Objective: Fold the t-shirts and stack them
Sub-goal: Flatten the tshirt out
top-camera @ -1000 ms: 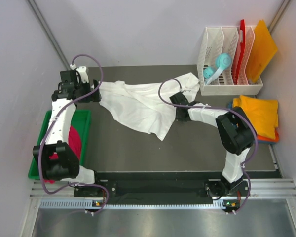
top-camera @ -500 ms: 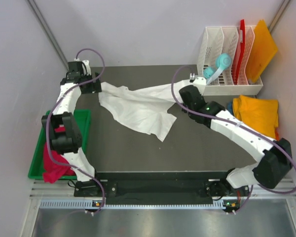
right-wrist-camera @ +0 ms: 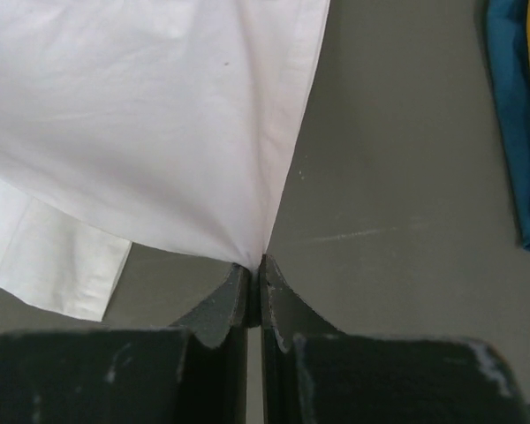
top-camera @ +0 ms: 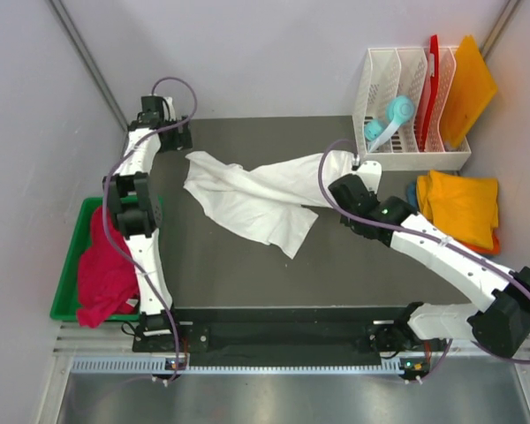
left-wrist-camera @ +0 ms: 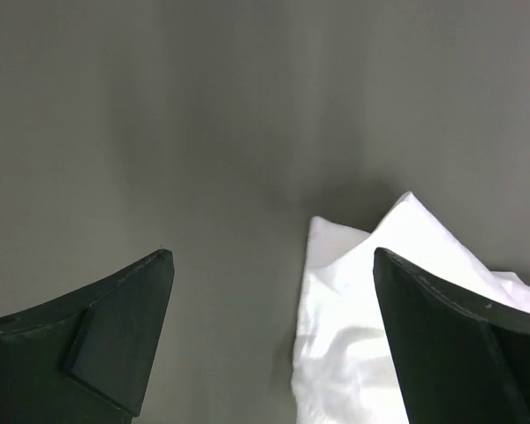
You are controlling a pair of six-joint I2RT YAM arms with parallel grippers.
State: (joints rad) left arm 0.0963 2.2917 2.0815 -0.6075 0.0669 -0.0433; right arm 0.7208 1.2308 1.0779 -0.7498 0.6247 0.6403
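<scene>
The white shirt point(top-camera: 247, 190) lies rumpled across the far half of the table point(top-camera: 247, 274), drawn into a long strip from left to right. It is not spread flat and shows no fold.

The right hand point(right-wrist-camera: 254, 265) is clamped tight on one edge of this shirt near its right end; the cloth fans out from the pinch point. The left hand point(left-wrist-camera: 274, 256) stands wide open at the far left corner and holds nothing. A corner of the white shirt lies just below its right finger.

The crimson shirt point(top-camera: 106, 265) sits bunched in the green tray point(top-camera: 60, 296) at the left, unfolded. At the right edge, a yellow-orange shirt point(top-camera: 464, 203) rests flat on a blue shirt point(top-camera: 412, 188); this looks like the finished stack.

Judged status: part done. The white shirt needs spreading, folding and stacking, then the crimson one.
</scene>
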